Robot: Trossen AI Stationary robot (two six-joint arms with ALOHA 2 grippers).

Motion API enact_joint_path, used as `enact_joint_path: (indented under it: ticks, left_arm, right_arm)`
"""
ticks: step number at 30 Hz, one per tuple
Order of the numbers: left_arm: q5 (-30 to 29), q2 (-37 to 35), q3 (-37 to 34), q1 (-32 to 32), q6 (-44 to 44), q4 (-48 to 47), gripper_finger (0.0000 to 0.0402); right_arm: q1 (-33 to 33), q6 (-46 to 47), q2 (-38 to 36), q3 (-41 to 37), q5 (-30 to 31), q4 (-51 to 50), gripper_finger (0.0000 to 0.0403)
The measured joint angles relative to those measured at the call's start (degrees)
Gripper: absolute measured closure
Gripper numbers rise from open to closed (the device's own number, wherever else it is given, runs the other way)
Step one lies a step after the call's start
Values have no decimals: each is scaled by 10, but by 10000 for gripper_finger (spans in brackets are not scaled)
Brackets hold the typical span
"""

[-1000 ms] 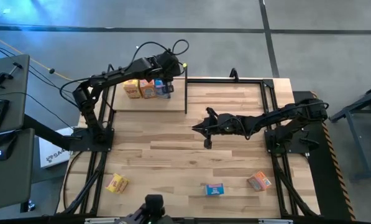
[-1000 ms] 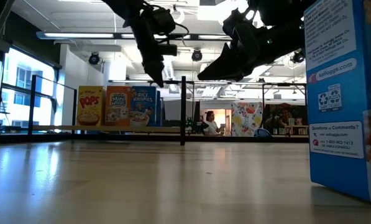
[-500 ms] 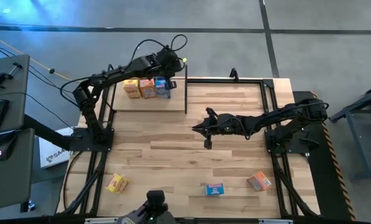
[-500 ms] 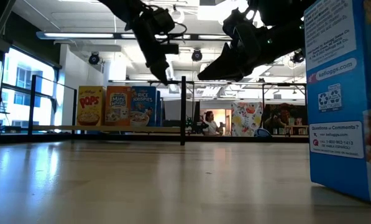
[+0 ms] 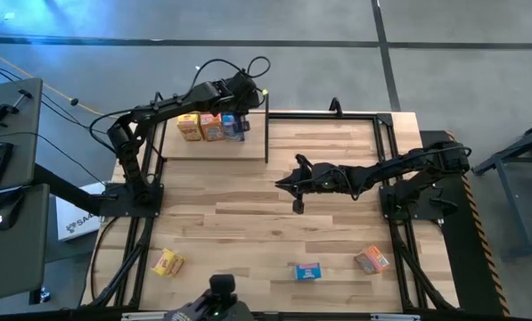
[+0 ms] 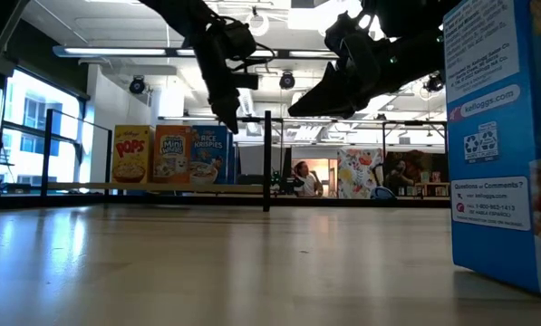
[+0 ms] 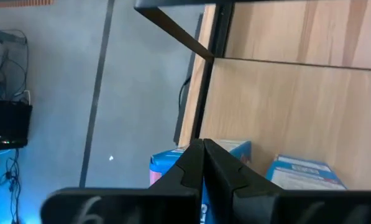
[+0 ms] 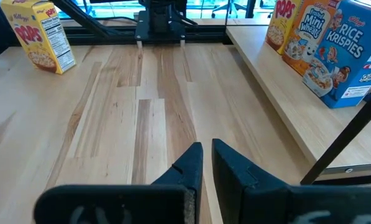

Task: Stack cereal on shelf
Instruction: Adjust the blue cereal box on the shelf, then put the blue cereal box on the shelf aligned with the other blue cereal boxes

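Three cereal boxes stand upright in a row on the shelf [image 5: 214, 148] at the table's far left: yellow [image 5: 189, 127], orange [image 5: 212, 127], blue [image 5: 234, 127]. The low view shows them as Pops [image 6: 130, 155], Mini Wheats [image 6: 172, 155] and Rice Krispies [image 6: 208, 154]. My left gripper [image 5: 240, 105] is shut and hangs over the blue box's far side [image 7: 235, 149]. My right gripper [image 5: 288, 184] is shut and hovers above the table's middle, touching nothing. Three more boxes stand near the near edge: yellow [image 5: 167, 262], blue [image 5: 307, 271], orange [image 5: 372, 259]. My left gripper [image 7: 202, 148] comes from above, pointing down, with its shut fingertips by the top of the blue box [image 6: 208, 154] on the shelf. I cannot tell whether they touch it. The box stands upright on the shelf board.
Black posts [image 5: 266, 135] frame the shelf, and a black rail [image 5: 337, 114] runs along the table's far and right sides. The near blue box [image 6: 506, 145] fills the low view's right side. A person [image 6: 304, 178] sits far off in the room behind.
My left gripper has come slightly down toward the blue box on the shelf over the last half second, still shut. The boxes and my right arm have kept still.
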Motion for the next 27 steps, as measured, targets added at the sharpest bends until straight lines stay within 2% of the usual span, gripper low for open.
enact_joint_path:
  ticks: [10,16,20,27]
  left_arm:
    - [11,-9,0,-15,-6,-31,401]
    - [124,-62,-18,-30,-63,-2,401]
    - [142,-134,-101,-45,-92,85,401]
    - [175,-299,-331,-85,-163,281,401]
  right_arm:
    - [0,0,0,0,-6,0,380]
    - [0,-1,0,0,-6,0,380]
    - [0,-1,0,0,-6,0,380]
    - [1,13,0,7,11,-2,380]
